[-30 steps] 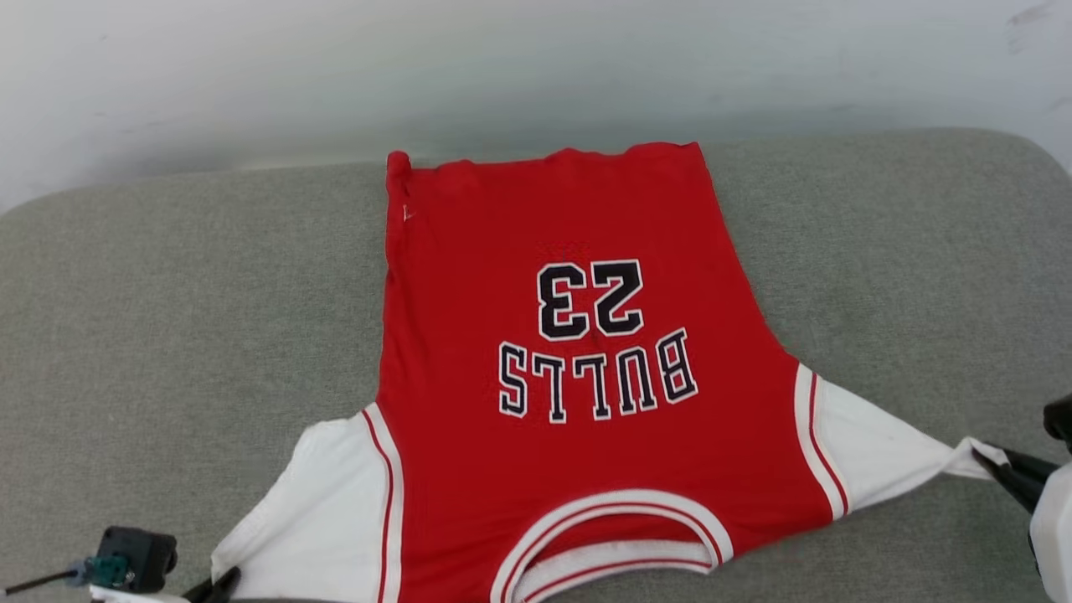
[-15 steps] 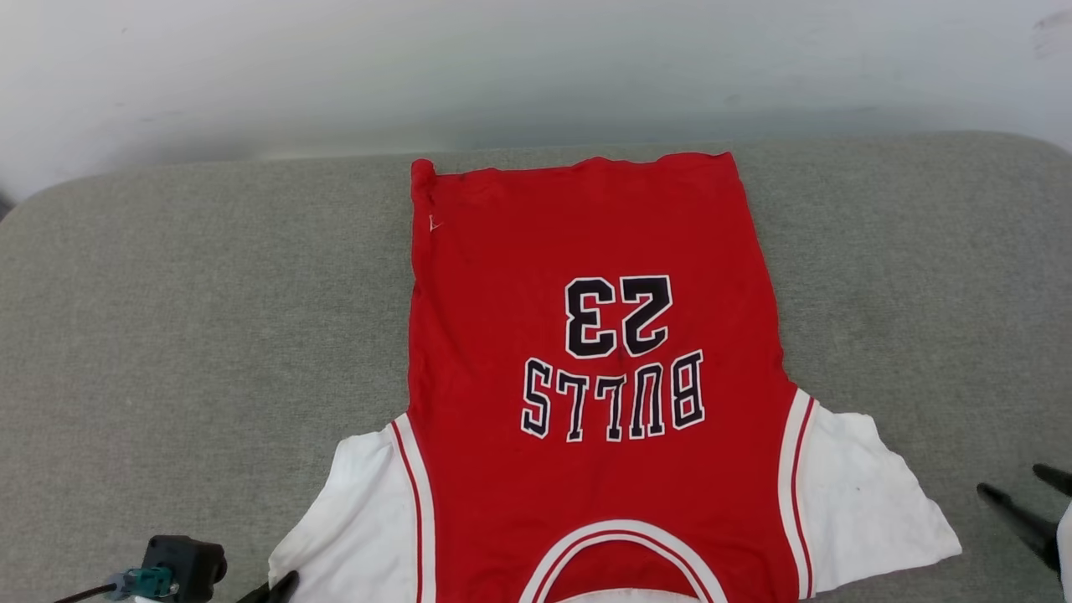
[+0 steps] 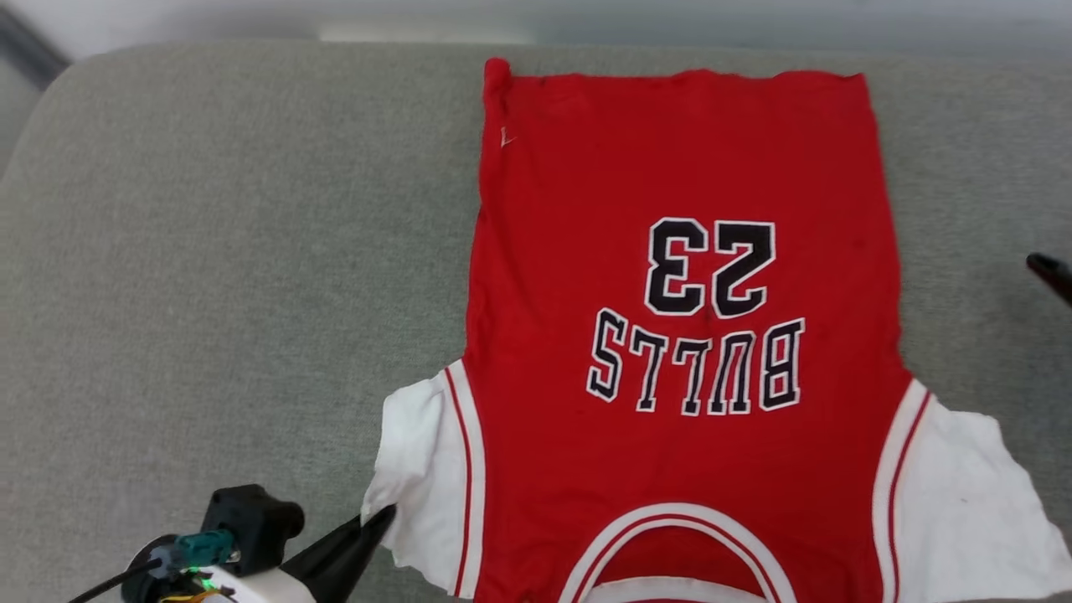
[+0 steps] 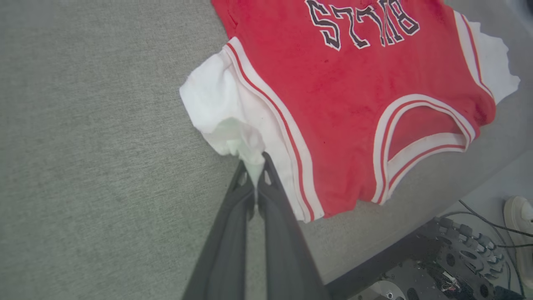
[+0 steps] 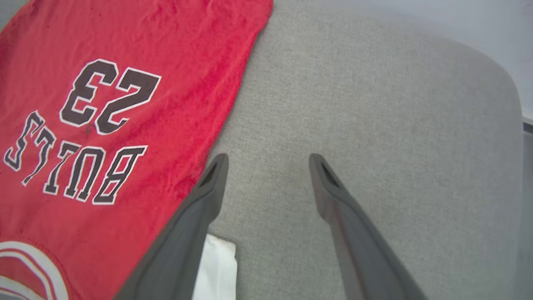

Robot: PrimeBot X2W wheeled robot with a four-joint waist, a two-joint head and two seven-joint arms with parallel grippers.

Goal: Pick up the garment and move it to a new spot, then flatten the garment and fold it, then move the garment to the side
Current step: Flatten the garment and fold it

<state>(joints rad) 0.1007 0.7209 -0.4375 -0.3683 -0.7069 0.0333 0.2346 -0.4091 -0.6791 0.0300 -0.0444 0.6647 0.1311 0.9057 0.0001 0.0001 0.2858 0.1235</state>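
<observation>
The garment (image 3: pixel 687 352), a red jersey with white sleeves and upside-down "BULLS 23" lettering, lies spread flat on the grey cushion (image 3: pixel 209 251), collar toward me. My left gripper (image 3: pixel 387 511) is shut on the edge of the white left sleeve (image 4: pixel 216 100), which bunches up between its fingertips in the left wrist view (image 4: pixel 254 163). My right gripper (image 5: pixel 268 160) is open over bare cushion just right of the garment's red side edge (image 5: pixel 233 83), holding nothing. One of its dark fingertips (image 3: pixel 1048 270) shows at the right border of the head view. The right sleeve (image 3: pixel 971 494) lies loose and flat.
The cushion has bare room to the garment's left and a narrower strip to its right (image 5: pixel 374 125). Its rounded far edge meets a pale wall (image 3: pixel 419 17). Past its near edge sit a dark robot base and cables (image 4: pixel 458 258).
My right gripper has opened, let go of the right sleeve and drawn away; that sleeve now lies flat. The left gripper keeps its hold. The head camera has shifted.
</observation>
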